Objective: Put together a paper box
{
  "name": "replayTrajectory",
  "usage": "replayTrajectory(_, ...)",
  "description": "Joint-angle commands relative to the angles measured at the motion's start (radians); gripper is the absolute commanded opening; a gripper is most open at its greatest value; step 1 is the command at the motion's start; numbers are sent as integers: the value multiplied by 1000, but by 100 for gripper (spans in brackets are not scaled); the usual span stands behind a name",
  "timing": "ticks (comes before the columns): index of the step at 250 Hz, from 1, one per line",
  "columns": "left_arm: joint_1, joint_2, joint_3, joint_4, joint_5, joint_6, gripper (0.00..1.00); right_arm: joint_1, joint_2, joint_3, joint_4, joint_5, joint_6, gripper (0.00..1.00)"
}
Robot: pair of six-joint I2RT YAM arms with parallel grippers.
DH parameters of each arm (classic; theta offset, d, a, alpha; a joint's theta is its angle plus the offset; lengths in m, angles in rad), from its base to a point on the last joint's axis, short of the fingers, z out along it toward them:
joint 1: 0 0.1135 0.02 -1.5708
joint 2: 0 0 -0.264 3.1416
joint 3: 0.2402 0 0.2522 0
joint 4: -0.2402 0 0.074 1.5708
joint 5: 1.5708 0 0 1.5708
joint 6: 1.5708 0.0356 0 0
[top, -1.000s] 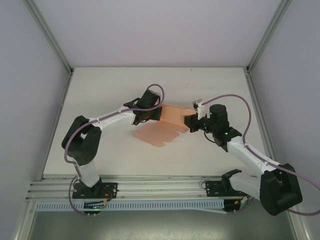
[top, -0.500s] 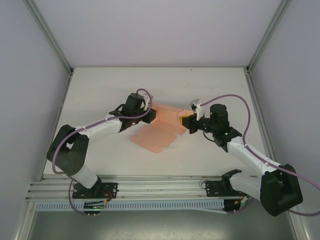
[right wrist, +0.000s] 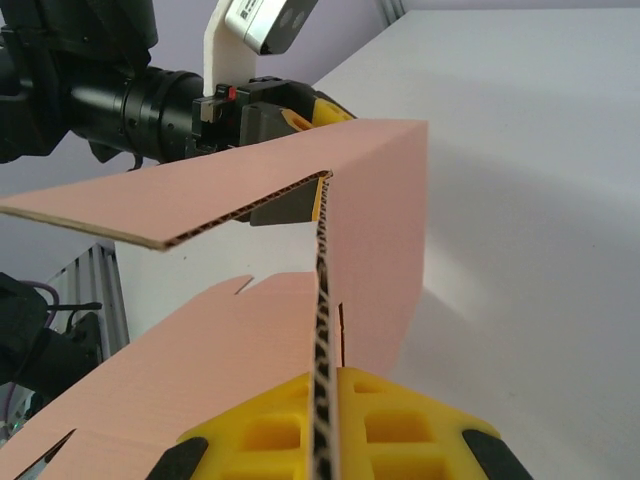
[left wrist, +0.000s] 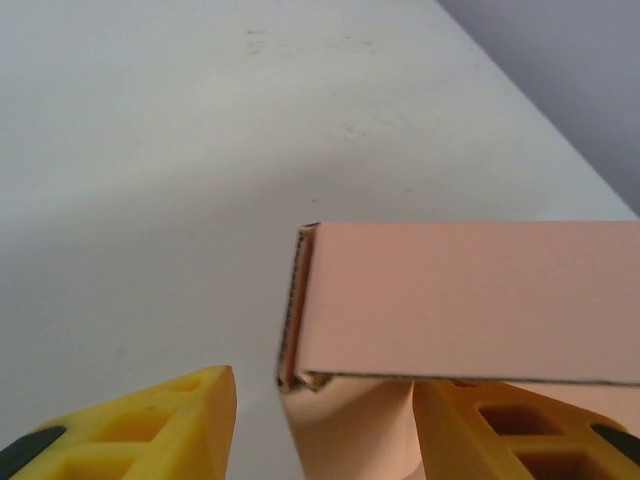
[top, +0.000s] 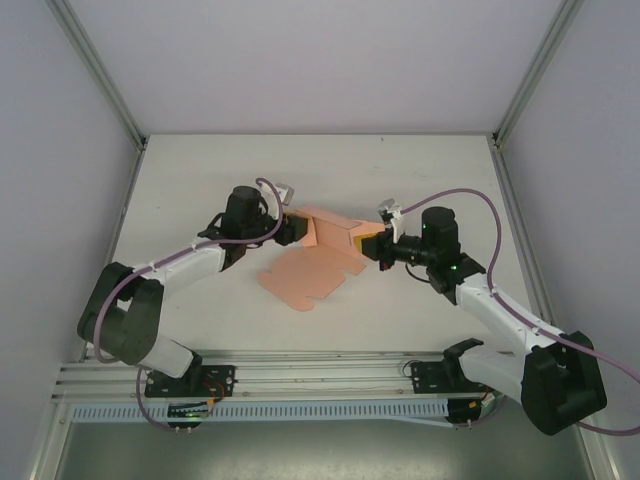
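The paper box (top: 312, 268) is a salmon-pink die-cut card, partly folded, in the middle of the table. The back wall and its flaps are folded up and the rest lies flat toward the front. My right gripper (top: 369, 245) is shut on the card's right edge. In the right wrist view the yellow fingers (right wrist: 400, 430) pinch the corrugated edge (right wrist: 322, 330) between them. My left gripper (top: 293, 228) sits at the box's left end with its jaws open. In the left wrist view the folded panel (left wrist: 470, 300) hangs just ahead of the fingers (left wrist: 150, 425), and a lower flap lies beside the right finger, unclamped.
The white table (top: 200, 180) is bounded by grey walls with metal frame posts at left and right. An aluminium rail (top: 320, 375) runs along the near edge by the arm bases. Purple cables loop above both wrists.
My left gripper has opened, let go of the box's left end and risen a little. The right gripper has kept its hold and hardly moved.
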Motion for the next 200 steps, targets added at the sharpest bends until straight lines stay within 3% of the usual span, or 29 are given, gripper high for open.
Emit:
replayTrajectory(1, 7, 24, 14, 53, 119, 26, 50, 5, -13, 42, -6, -49, -19, 0)
replayTrajectory(40, 9, 53, -2, 105, 280, 52, 48, 6, -16, 44, -3, -54, -25, 0)
replayTrajectory(72, 8, 82, -12, 114, 293, 61, 41, 5, -20, 47, 7, -83, -24, 0)
replayTrajectory(155, 31, 83, -83, 224, 291, 43, 43, -2, -48, 48, 25, -154, -16, 0)
replayTrajectory(168, 39, 85, -100, 264, 306, 20, 34, -4, -51, 44, 32, -162, -12, 0)
replayTrajectory(200, 46, 95, -80, 291, 394, 19, 22, -6, -36, 36, 57, -181, -1, 0)
